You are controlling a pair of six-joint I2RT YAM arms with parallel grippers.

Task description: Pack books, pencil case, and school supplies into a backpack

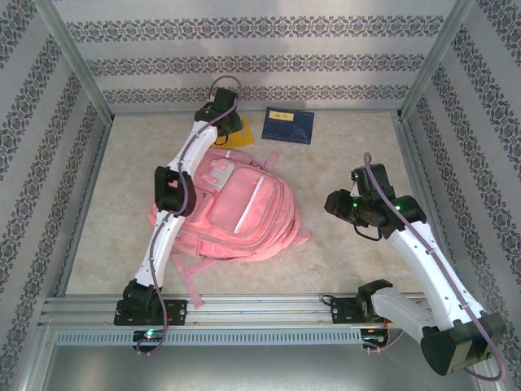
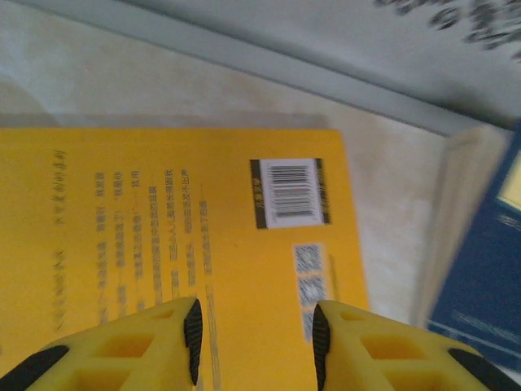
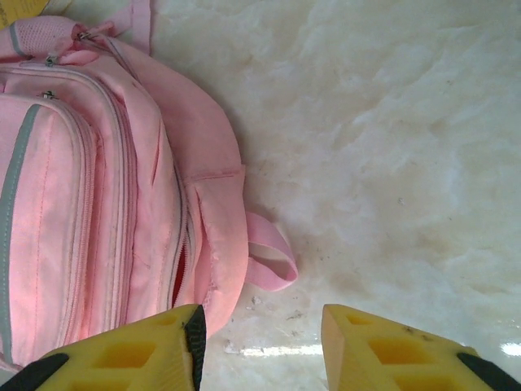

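The left hand (image 2: pixel 254 346) is spread and pinches nothing. Its fingers (image 2: pixel 350 342) are over the near part of the yellow book (image 2: pixel 203 244), which lies flat on the desk (image 2: pixel 163 90). Ahead of the hand, a strip of bare desk separates the book's far edge from the wall. The navy book (image 2: pixel 480 277) lies near, to the right. The right hand (image 3: pixel 262 342) is also spread and empty over bare desk. The backpack (image 3: pixel 106 187) has its side edge just to this hand's left, and open desk lies ahead and to the right.

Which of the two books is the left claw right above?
The yellow book with the barcode, beneath the left gripper; the navy book lies off to its right.
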